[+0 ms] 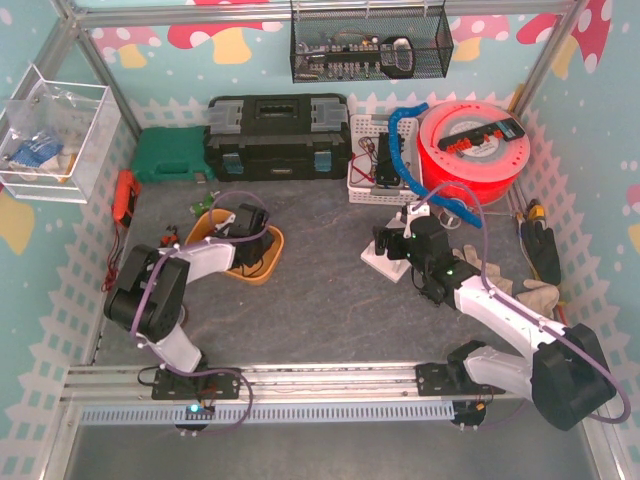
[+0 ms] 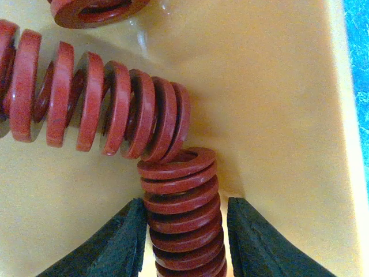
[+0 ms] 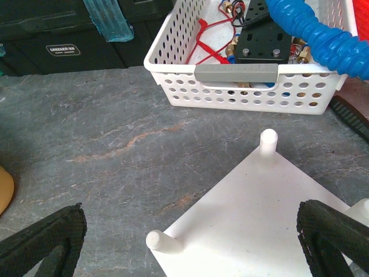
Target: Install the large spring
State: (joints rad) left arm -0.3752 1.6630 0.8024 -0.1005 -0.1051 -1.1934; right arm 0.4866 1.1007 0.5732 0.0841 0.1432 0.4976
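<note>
My left gripper point(image 1: 247, 222) reaches down into the orange-yellow tray point(image 1: 268, 262). In the left wrist view it point(image 2: 184, 202) is open, its black pads on either side of a short, thick red spring point(image 2: 181, 190) that stands on end near the tray wall point(image 2: 277, 86). The left pad is at the coils; a thin gap shows at the right pad. A longer red spring point(image 2: 98, 109) lies across and leans on its top. My right gripper point(image 1: 405, 240) is wide open point(image 3: 189, 210) and empty above the white base plate point(image 3: 259, 225), which has upright pegs point(image 3: 268, 138) at its corners.
A third red spring point(image 2: 95, 11) lies at the tray's far end. A white perforated basket point(image 3: 242, 92) with wires and a blue hose point(image 3: 323, 40) stands just behind the plate. A black toolbox point(image 1: 277, 135), green case point(image 1: 172, 155), red reel point(image 1: 470, 150) and gloves point(image 1: 520, 285) ring the table.
</note>
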